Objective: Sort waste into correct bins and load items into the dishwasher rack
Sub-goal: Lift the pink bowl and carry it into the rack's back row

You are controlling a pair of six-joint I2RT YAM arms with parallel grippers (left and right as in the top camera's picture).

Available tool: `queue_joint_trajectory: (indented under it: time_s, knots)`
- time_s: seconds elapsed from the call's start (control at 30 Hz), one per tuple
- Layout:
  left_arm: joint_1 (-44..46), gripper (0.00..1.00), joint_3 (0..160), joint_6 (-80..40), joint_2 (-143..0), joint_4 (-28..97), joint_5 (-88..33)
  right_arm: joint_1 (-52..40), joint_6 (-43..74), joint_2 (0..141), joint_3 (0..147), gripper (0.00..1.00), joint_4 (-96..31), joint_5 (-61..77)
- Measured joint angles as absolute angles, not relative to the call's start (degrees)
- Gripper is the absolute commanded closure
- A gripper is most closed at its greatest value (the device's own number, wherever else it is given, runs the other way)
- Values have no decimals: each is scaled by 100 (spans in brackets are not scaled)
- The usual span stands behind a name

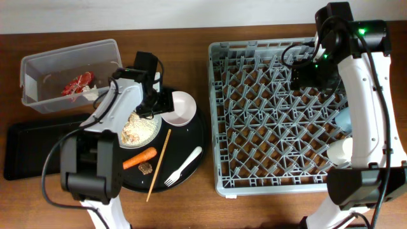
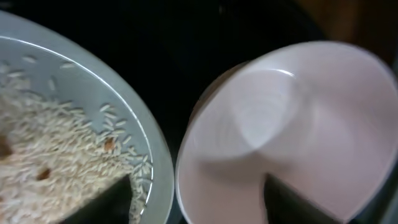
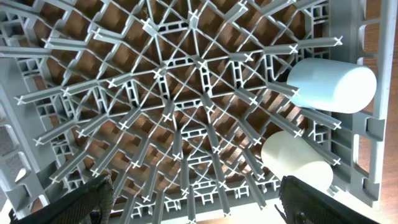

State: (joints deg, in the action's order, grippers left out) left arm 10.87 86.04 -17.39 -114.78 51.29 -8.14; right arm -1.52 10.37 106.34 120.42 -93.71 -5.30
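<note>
left gripper (image 2: pixel 198 200) open, jaws wide, straddling the left rim of the small bowl (image 2: pixel 286 124): one finger (image 2: pixel 102 202) over the plate (image 2: pixel 124 118) edge, the other inside the bowl; no pinch visible, view blurred. bowl sits far right on the round tray (image 1: pixel 184 135), just beside the plate of rice (image 1: pixel 137 130). carrot (image 1: pixel 138 159), brown chunk (image 1: pixel 145 168), fork (image 1: pixel 183 166) and chopstick (image 1: pixel 159 164) on the tray's near side. red wrapper (image 1: pixel 77 84) in the clear tub (image 1: pixel 38 63), far left; flat black tray (image 1: pixel 32 152) nearer than the tub. right gripper (image 3: pixel 196 199) open, empty, above the rack (image 3: pixel 174 93); blue cup (image 3: pixel 333 86) and white cup (image 3: pixel 295 160) lie along its right side
</note>
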Motion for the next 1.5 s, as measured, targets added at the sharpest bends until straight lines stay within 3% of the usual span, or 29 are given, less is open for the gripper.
queue_joint_trajectory:
  time_s: [0.17,0.27,0.37,0.7,1.03,1.1,1.33,1.5]
  knots:
    - [1120,81,8604,-1723,-11592,5113,-812,-152,1037,10634,12042,12,-9371,-508]
    - [1120,93,8604,-1726,-11594,5116,-794,-152,1037,10634,12042,12,-9371,-508]
    - [1116,99,8604,-1741,-11594,5116,-768,-152,1039,10634,12042,12,-9371,-508]
    - [1083,100,8816,-1601,-11537,5872,-816,-152,895,10634,12042,11,-9367,-281]
    - [1105,100,9251,-1389,-9793,6060,-1826,-473,-891,10634,12042,11,-9415,2694]
    - [1201,100,9271,-1385,-9620,6143,-1894,-753,-987,10634,12042,18,-9406,2908]
    - [1885,100,9268,-1385,-9627,6342,-1959,-1636,-661,10634,12042,26,-9133,2858]
    - [2198,100,9268,-1389,-9627,6346,-1999,-1800,-156,10634,12042,41,-9129,2467]
